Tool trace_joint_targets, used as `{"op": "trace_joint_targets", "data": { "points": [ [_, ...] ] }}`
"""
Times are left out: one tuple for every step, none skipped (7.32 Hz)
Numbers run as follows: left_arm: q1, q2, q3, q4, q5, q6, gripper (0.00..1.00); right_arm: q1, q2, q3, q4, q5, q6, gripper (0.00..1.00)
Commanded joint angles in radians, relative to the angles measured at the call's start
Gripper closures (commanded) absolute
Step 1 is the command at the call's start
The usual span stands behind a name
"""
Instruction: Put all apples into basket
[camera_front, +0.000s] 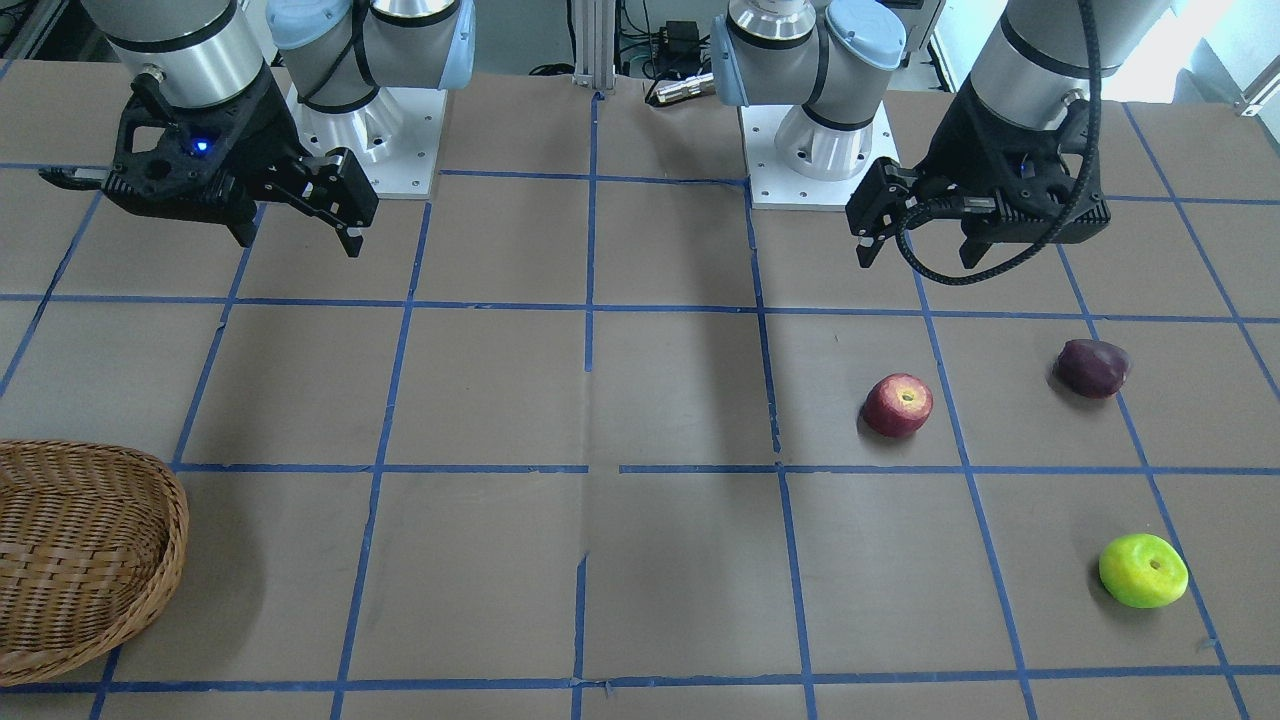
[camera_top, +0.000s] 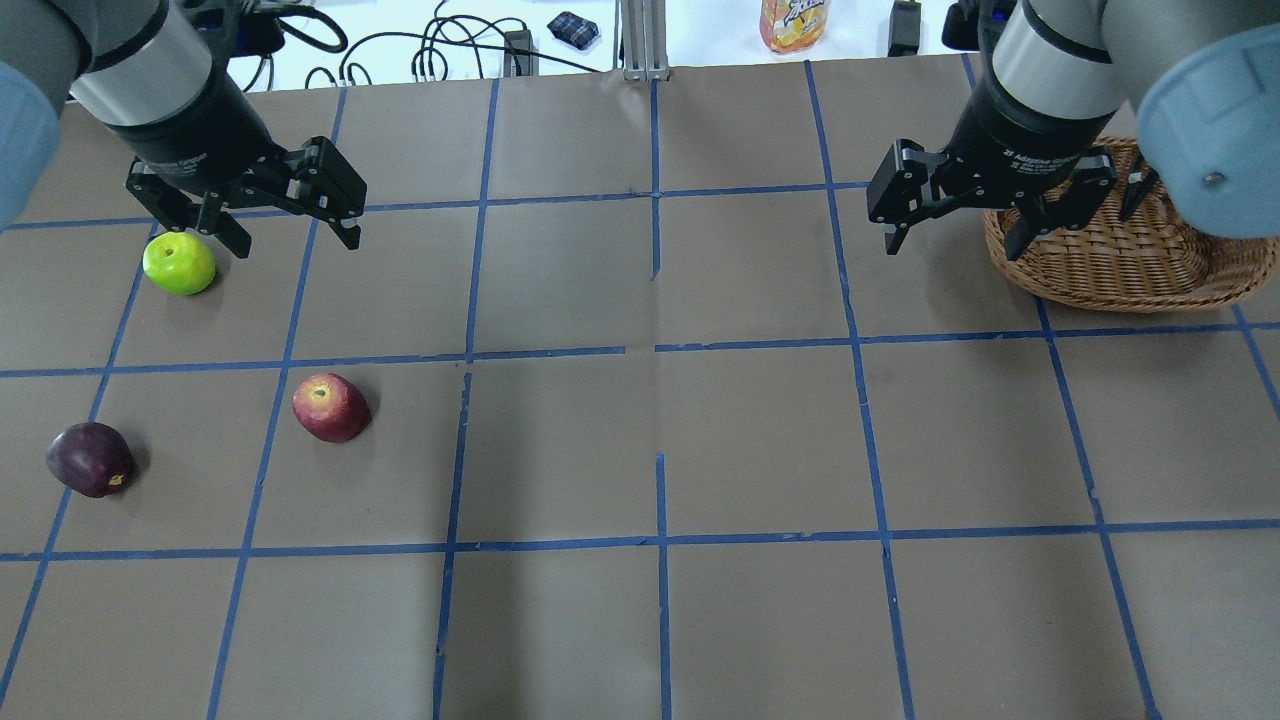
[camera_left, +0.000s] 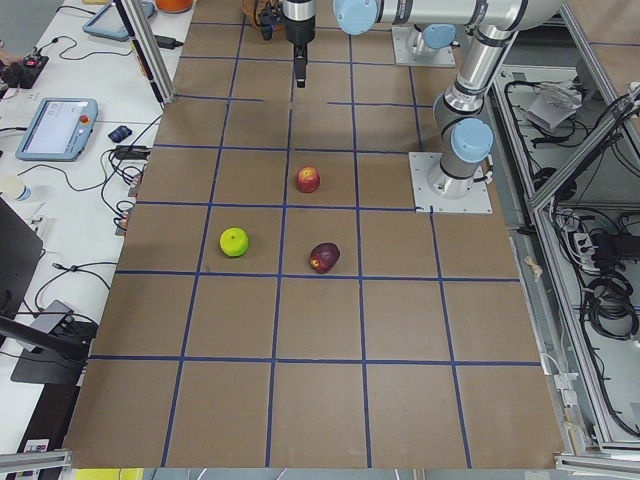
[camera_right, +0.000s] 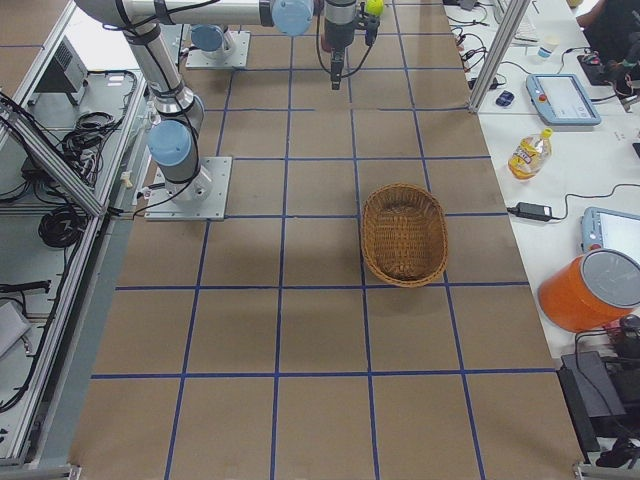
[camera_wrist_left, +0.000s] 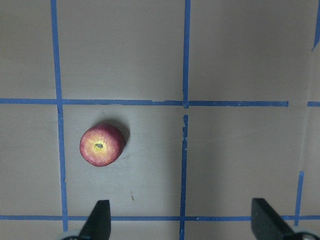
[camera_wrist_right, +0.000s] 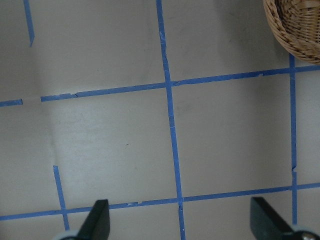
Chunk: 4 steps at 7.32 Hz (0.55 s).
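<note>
**Three apples loose, none in the basket, both grippers spread and idle**

Left gripper (camera_top: 296, 244) taken as the reference throughout. Hangs high over the table (camera_top: 660, 440), jaws spread wide, nothing between them. Judged a ready pose: kept up for a clear look down before any descent.

Nearest to it: the red apple (camera_top: 330, 407), on the table below and forward of the fingertips. Sits off toward one finger in the left wrist view rather than centred, yellowish stem hollow facing up. No contact, well apart in height. Likely the first pick, by closeness alone.

Next out from the left gripper: the purple apple (camera_top: 90, 459), on the table to its outer side, away from the table's middle. Farther forward again, toward the operators' edge: the green apple (camera_top: 179, 263), apart from the other two. All three on the left gripper's half, probably laid there for that arm's reach.

Farther off, across the table's middle from the left gripper: the right gripper (camera_top: 952, 245), likewise high, wide open and empty, looking down on bare squares.

Farthest from the left gripper: the basket (camera_top: 1120, 270), at the opposite end, no apple in it. Seemingly a long carry from here, or a hand-over to the other arm; a guess only.
</note>
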<state>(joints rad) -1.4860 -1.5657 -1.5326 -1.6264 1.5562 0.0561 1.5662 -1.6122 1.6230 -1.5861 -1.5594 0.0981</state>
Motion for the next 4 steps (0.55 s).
{"op": "trace_joint_targets", "data": {
  "points": [
    [0.000, 0.025, 0.000, -0.013, -0.004, -0.001, 0.00, 0.000, 0.000, 0.000, -0.002, 0.004, 0.002, 0.00],
    [-0.002, 0.039, 0.000, -0.010, -0.027, -0.001, 0.00, 0.000, 0.000, 0.000, 0.000, 0.001, 0.000, 0.00],
    [-0.029, 0.056, -0.001, -0.013, -0.071, -0.005, 0.00, 0.000, 0.000, 0.000, 0.000, -0.001, 0.000, 0.00],
    [-0.063, 0.081, -0.007, -0.018, -0.009, -0.027, 0.00, 0.000, 0.000, 0.000, 0.000, 0.001, 0.000, 0.00]
  ]
}}
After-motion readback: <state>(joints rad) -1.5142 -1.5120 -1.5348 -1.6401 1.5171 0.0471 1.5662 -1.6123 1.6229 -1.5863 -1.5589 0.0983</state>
